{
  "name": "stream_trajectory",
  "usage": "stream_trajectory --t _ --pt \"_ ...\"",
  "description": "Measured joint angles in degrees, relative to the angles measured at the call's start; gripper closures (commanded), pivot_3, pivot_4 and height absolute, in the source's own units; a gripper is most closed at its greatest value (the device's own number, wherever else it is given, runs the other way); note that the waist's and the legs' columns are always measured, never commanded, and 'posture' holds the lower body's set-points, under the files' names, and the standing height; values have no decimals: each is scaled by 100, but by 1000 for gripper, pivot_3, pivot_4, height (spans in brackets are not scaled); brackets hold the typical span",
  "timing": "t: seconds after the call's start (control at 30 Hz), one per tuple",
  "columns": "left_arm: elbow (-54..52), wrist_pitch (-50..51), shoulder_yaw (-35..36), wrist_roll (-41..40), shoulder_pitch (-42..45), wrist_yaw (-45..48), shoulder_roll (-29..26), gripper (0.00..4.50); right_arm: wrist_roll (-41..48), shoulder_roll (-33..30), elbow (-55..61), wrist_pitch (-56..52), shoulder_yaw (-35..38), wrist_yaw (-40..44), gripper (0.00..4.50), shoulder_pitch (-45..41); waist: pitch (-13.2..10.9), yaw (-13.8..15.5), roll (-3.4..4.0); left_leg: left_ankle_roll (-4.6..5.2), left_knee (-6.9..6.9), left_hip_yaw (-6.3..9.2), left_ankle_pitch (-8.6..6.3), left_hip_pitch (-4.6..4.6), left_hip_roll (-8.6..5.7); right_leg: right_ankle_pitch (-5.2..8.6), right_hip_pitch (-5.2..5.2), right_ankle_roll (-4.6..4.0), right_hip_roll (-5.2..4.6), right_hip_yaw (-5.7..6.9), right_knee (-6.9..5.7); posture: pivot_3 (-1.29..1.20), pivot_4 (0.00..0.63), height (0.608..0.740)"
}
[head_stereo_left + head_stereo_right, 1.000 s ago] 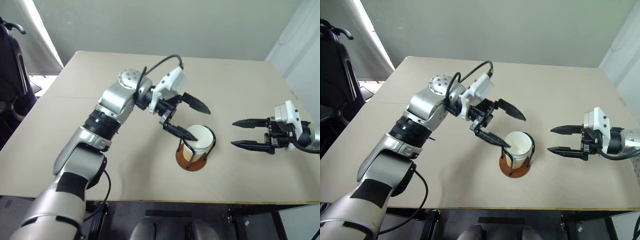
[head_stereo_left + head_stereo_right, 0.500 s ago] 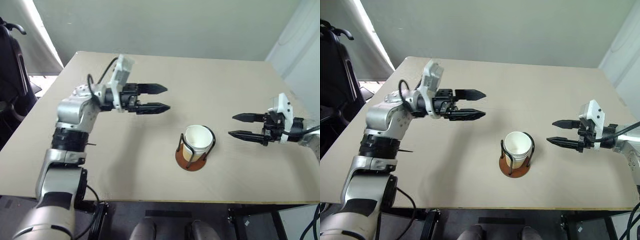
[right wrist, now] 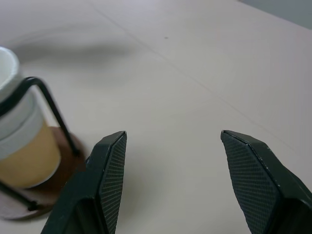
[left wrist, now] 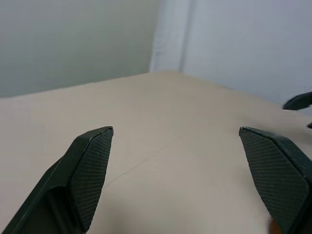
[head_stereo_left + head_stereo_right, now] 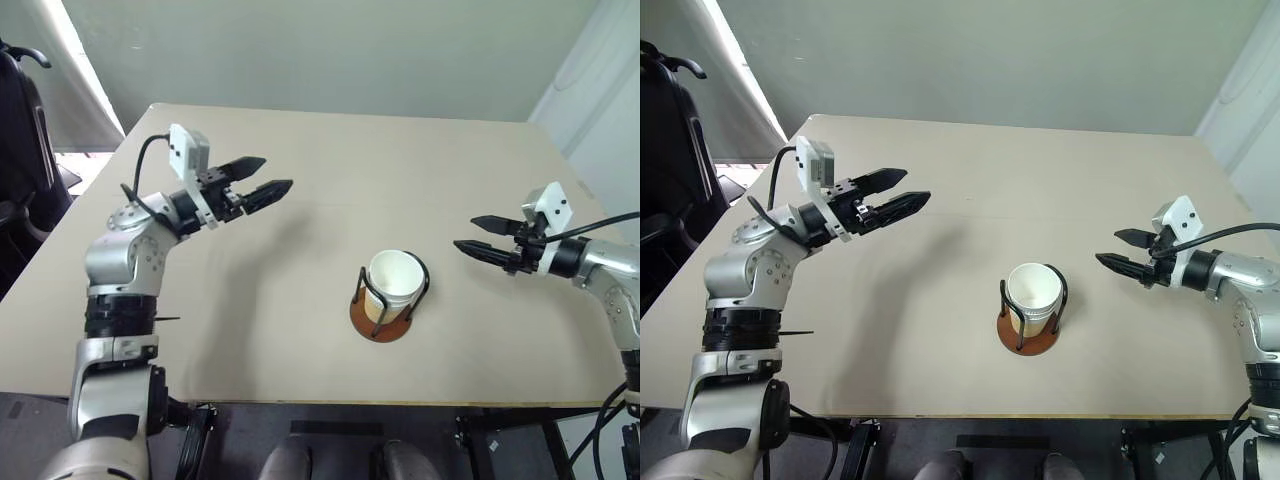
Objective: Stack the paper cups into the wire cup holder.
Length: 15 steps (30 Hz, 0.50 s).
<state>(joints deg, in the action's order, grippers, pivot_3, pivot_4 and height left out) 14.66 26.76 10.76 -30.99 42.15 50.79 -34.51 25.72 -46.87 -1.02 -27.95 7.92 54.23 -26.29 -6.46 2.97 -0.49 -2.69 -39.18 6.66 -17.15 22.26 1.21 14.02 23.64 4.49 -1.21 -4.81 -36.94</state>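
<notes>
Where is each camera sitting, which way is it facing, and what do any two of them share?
Left and right eye views: on the head, looking down over the beige table; both arms, open left gripper and open right gripper show.
Left wrist view: along its own black fingers across bare table toward the wall.
Right wrist view: along its fingers, toward the stacked white-and-tan paper cups in the black wire cup holder.
Shared: eye and right wrist views both show cups and holder.

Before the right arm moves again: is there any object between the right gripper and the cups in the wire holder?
No. Only bare table lies between the open right gripper and the paper cups stacked in the wire cup holder.
</notes>
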Motion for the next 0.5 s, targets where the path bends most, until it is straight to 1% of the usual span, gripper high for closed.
stream_trajectory --t 0.17,0.33,0.5 --pt "-223 129 53 -28 -255 -144 -26 68 11 89 -15 -31 11 -137 1408 0 0 3 0 0 2 0 0 -1 0 1 1 -4 0 0 -1 0 150 740" --pt "-541 262 199 -174 -682 51 -211 68 102 77 -15 -120 15 32 1408 54 0 -5 0 -2 8 -7 0 -4 0 3 2 -7 0 -1 -4 0 150 740" --pt "-545 362 203 -257 -696 59 -217 68 31 81 -78 -9 14 21 1408 -25 0 13 0 -2 6 -4 1 -5 0 1 0 -10 -1 -3 -6 0 150 740"
